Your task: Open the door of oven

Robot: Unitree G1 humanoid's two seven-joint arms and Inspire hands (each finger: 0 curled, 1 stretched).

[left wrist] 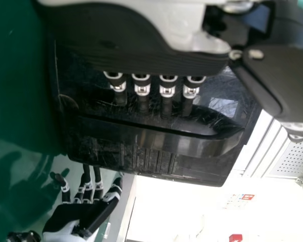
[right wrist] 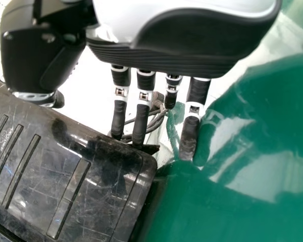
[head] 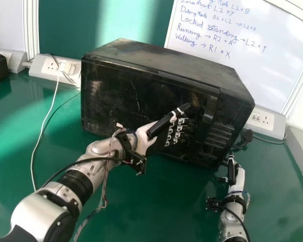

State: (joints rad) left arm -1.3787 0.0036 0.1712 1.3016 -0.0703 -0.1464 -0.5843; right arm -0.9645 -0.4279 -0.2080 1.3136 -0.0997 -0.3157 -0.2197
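Oven point(head: 156, 58) squats on the green counter point(head: 151, 201), right ahead of the robot, its door point(head: 111, 85) closed. And look where the left hand point(head: 164, 124) is: out in front of that door, beside the upright handle point(left wrist: 166, 141), fingers point(left wrist: 142, 85) nearly straight, thumb spread wide, gripping nothing! Whether the fingertips touch the black front, I can't tell from here. Over by the oven's right side waits the right hand point(head: 238, 182), fingers extended and empty too.

So, how will it handle? The box looks heavy and hard-shelled, no give in it anywhere. The door should be far lighter, but the catch may well be stiff at first, then let go all at once. That handle is the spot to take: a long bar, glossy and probably slippery, so a mere fingertip pinch could slide right off. Better to hook several fingers behind it from the door side, around mid-length, and draw it outward, swinging towards the robot's left where the hinge likely sits. Steady, though! The smooth counter might let the whole oven creep, and the scratched front panel looks brittle enough to deserve no hard knocks.
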